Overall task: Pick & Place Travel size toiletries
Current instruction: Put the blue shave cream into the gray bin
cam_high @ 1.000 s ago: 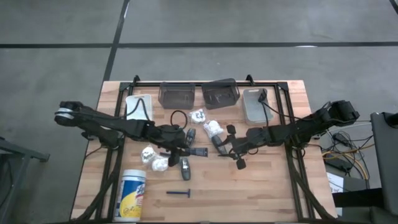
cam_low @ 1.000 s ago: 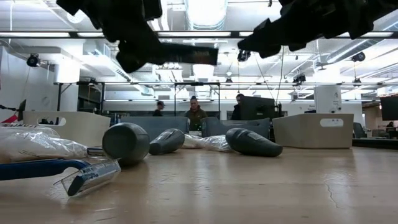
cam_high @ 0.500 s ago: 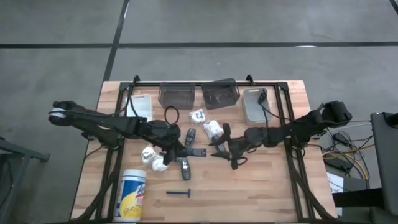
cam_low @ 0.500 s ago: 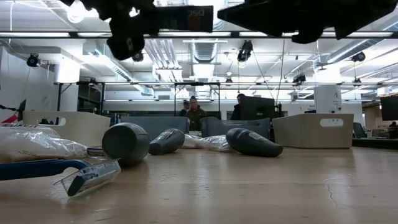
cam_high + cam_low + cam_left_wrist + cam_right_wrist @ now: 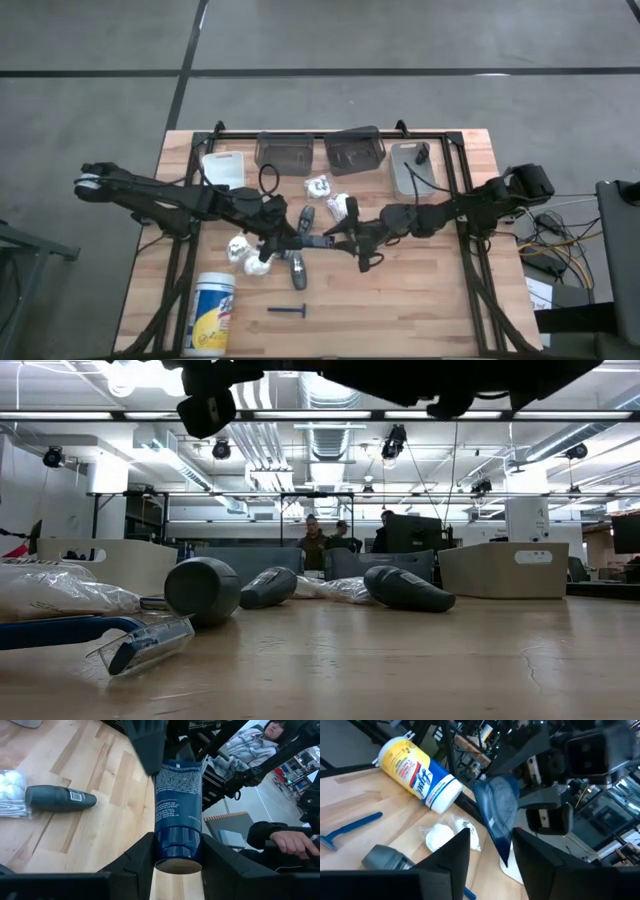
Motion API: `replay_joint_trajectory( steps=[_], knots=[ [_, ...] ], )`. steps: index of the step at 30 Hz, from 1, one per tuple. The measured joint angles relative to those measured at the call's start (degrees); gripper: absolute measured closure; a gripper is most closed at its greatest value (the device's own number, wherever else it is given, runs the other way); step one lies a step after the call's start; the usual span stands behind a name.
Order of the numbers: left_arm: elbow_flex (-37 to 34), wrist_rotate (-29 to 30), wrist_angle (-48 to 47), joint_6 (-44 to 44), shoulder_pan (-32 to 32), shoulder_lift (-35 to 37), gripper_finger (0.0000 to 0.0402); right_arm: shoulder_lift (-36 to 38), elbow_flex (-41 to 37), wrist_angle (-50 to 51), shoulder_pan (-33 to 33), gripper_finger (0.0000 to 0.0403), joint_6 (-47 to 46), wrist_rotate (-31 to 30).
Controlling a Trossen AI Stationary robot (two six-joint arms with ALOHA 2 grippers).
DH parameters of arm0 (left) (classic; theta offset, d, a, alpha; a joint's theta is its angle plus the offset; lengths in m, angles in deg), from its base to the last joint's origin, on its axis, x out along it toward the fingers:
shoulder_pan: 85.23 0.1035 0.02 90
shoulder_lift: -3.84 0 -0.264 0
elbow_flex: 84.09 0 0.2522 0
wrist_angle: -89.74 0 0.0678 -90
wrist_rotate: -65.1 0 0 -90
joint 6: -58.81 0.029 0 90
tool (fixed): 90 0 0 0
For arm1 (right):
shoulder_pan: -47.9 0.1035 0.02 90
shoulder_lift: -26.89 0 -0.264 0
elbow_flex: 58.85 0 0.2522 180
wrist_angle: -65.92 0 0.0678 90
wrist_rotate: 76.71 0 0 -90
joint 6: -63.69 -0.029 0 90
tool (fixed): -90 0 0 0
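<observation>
The left end effector (image 5: 176, 851) clamps the cap end of a glossy dark blue tube (image 5: 178, 805), held level above mid-counter (image 5: 420, 300), its flat crimped tail pointing toward the right arm. The right end effector (image 5: 491, 840) straddles that crimped tail, fingers (image 5: 451, 851) narrowed around it; contact unclear. Matte grey oblong tubes (image 5: 405, 589) and crinkled white packets (image 5: 245, 255) lie scattered below, with bare wood toward the near edge.

We see wipes canister (image 5: 212, 312) lying on side at table (image 5: 420, 310) near-left corner; two dark bins (image 5: 283, 152) + grey bin (image 5: 410, 166) along far edge; people (image 5: 313, 538) seated in bkgd.
</observation>
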Motion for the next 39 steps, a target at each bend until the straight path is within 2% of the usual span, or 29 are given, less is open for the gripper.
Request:
replay_joint_trajectory(
  steps=[12, 18, 28, 31, 39],
  knots=[
    [0.00, 0.60, 1.85, 0.54, 0.11, 0.00, 0.0261, 4.71, -0.06, 4.50, 0.44, 0.0387, -2.20, 0.59],
    [0.00, 0.95, 2.28, 3.39, 0.13, 0.00, 0.0248, 4.73, -0.04, 4.89, 0.44, 0.0393, -2.62, 0.62],
    [0.02, 3.94, 3.77, 10.07, 0.13, -0.11, 0.0185, 4.81, -0.01, 8.76, 0.09, 0.0394, -7.96, 0.33],
    [0.02, 3.91, 3.70, 12.44, 0.13, -0.11, 0.0174, 4.98, -0.01, 10.28, 0.00, 0.0394, -11.30, -2.21],
    [0.02, 9.36, 3.58, 21.37, 0.13, -0.11, 0.0174, 7.76, 4.84, 27.50, -0.06, 0.0394, -22.48, -9.45]
  ],
)
